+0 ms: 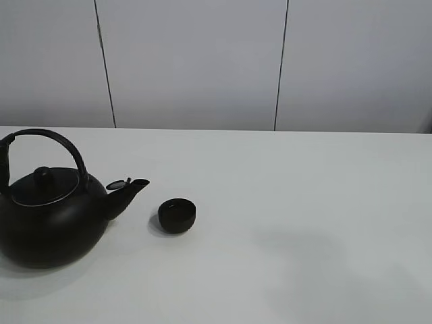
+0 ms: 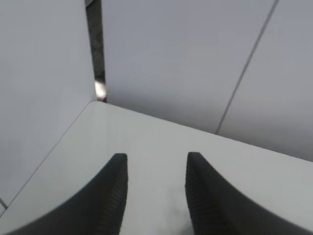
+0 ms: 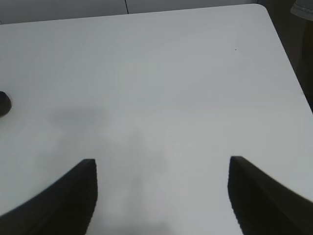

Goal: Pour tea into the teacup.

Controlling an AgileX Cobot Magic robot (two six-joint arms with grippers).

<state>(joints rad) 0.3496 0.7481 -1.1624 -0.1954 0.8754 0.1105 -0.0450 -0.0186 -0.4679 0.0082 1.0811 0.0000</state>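
Black ribbed fingers (image 2: pixel 115 196) of the left gripper (image 2: pixel 154 164) stand apart with nothing between them, jaws released, over bare white desk (image 2: pixel 146 142) near one of its rounded corners, where the desk meets pale wall panels and a dark gap between them. The right gripper (image 3: pixel 161 169) is spread wider, its fingers (image 3: pixel 80 196) well apart and grasping nothing, hanging over open desk surface with a soft shadow beneath it; a rounded corner and one side edge of the desk show beyond it. Only the finger ends of either gripper show in the wrist views, and neither arm appears in the high view. At the rim of the right wrist view a small dark sliver, cut off, is probably part of the teacup (image 3: pixel 4 104). In the high view the teacup (image 1: pixel 177 215) sits upright on the desk left of the middle, well in from the far and near edges, just beside the spout of the black kettle (image 1: pixel 50 216) but apart from it. Whether the cup holds any liquid cannot be made out in its dark hollow. The kettle stands near the left edge, lid on, arched handle up, its left side cut off by the frame. From the cup across to the right edge the desk lies open, marked only by a faint shadow.
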